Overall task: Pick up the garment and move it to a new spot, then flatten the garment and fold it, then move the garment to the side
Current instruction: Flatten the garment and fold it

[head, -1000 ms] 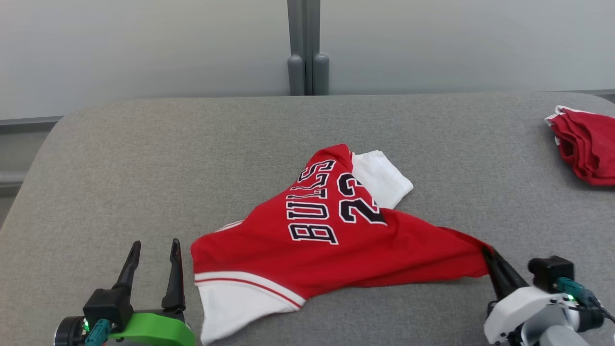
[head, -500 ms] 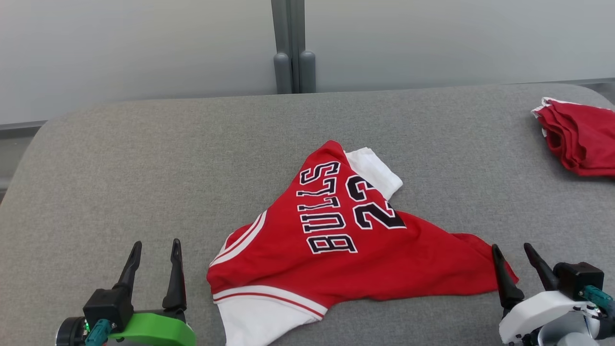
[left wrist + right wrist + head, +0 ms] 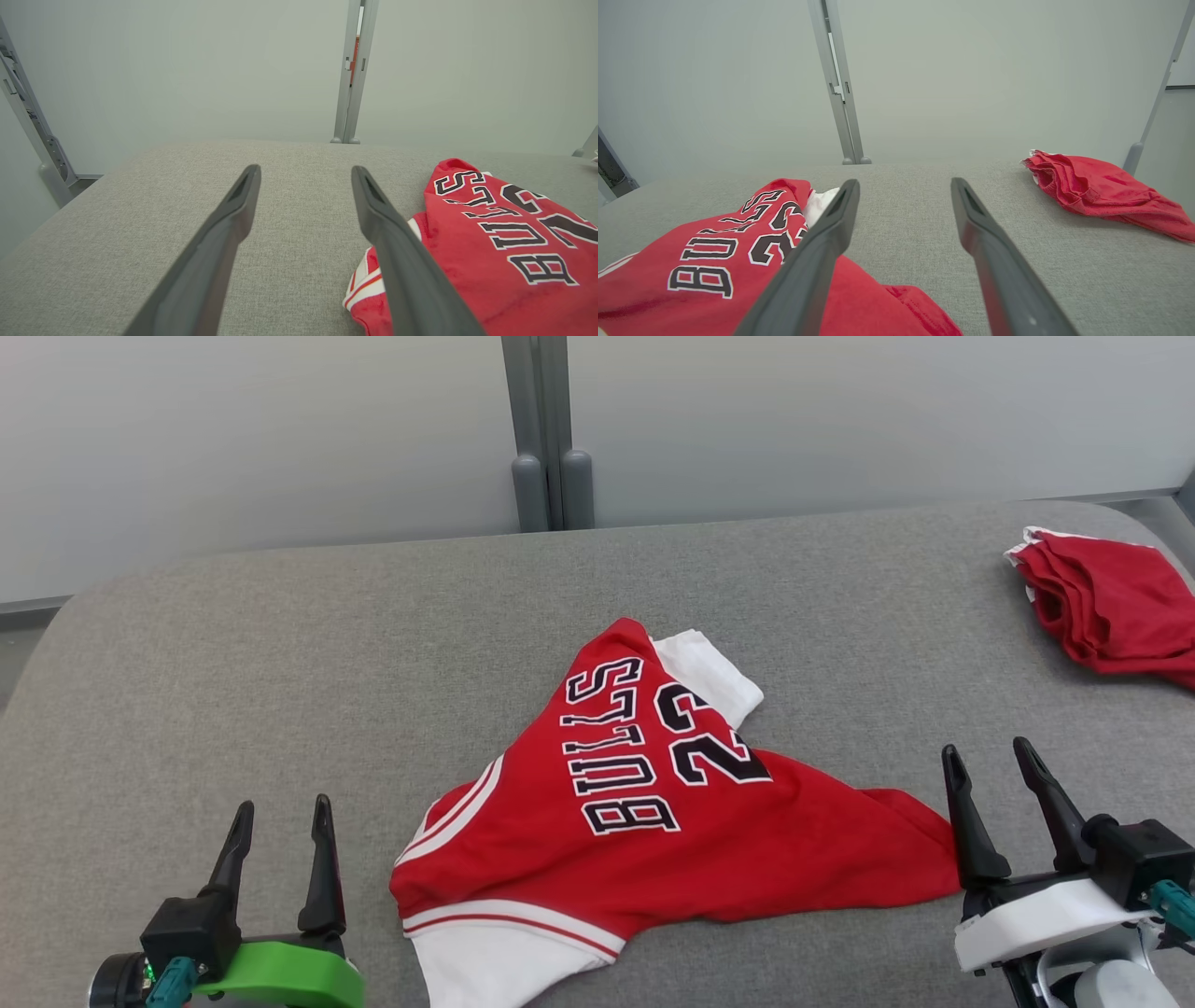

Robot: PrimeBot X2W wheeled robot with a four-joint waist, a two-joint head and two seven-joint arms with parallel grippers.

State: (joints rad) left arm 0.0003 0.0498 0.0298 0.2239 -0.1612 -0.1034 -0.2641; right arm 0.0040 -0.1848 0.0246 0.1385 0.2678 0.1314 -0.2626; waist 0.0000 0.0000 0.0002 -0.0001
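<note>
At the far left, the left gripper (image 3: 283, 803) hovers low over the grey table (image 3: 280, 644), its two dark fingers spread apart and holding nothing. In the left wrist view, bare grey cloth shows between them. The jersey starts just to the right of this gripper, near it but not touching.

The jersey (image 3: 653, 821) lies crumpled on the middle of the table, towards the near edge. It is red with white trim, and "BULLS" and "23" in black, white-edged print run sideways across it in the head view. A white panel with a red stripe sits at its near left corner, cut off by the bottom of that view. A white sleeve (image 3: 709, 677) pokes out at the far side, beside the number. From the print the cloth narrows to the right into a wrinkled point.

That point ends just beside the inner finger of the right gripper (image 3: 986, 748). Whether cloth and finger touch I cannot tell. This gripper's fingers also stand wide apart with nothing clamped. In the right wrist view, grey table shows between them, with a fold of red at the bottom.

Far right, at the back of the table and well apart from the jersey, lies a red pile (image 3: 1102, 607) of folded cloth with a white edge.

Behind the table, a grey post (image 3: 546, 429) divides the pale wall.
</note>
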